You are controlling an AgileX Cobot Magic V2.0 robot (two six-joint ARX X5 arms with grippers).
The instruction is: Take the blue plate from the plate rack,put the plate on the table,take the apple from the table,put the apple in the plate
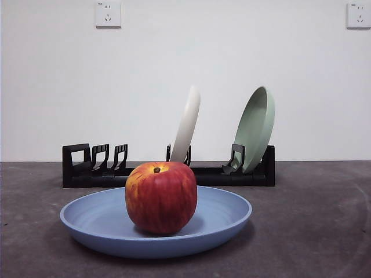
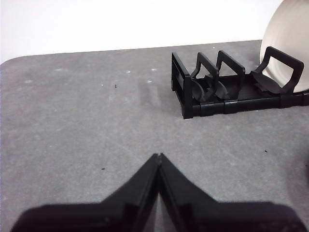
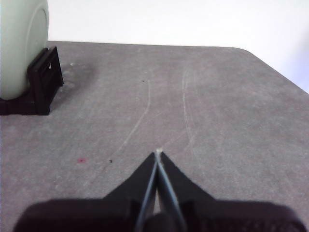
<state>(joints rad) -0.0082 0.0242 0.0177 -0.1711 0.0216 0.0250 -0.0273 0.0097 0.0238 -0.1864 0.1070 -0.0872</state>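
now apple sits upright in blue plate on worktop; left end effector and right end effector apparently pressed together, empty.

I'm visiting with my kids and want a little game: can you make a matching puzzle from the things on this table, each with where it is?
Things:
1. apple
2. blue plate
3. cream-white plate
4. pale green plate

Places:
A. flat on the table, in front of the plate rack
B. standing at the rack's right end in the front view
C. resting in the blue plate
D. standing near the rack's middle

Pairs: 1-C, 2-A, 3-D, 4-B
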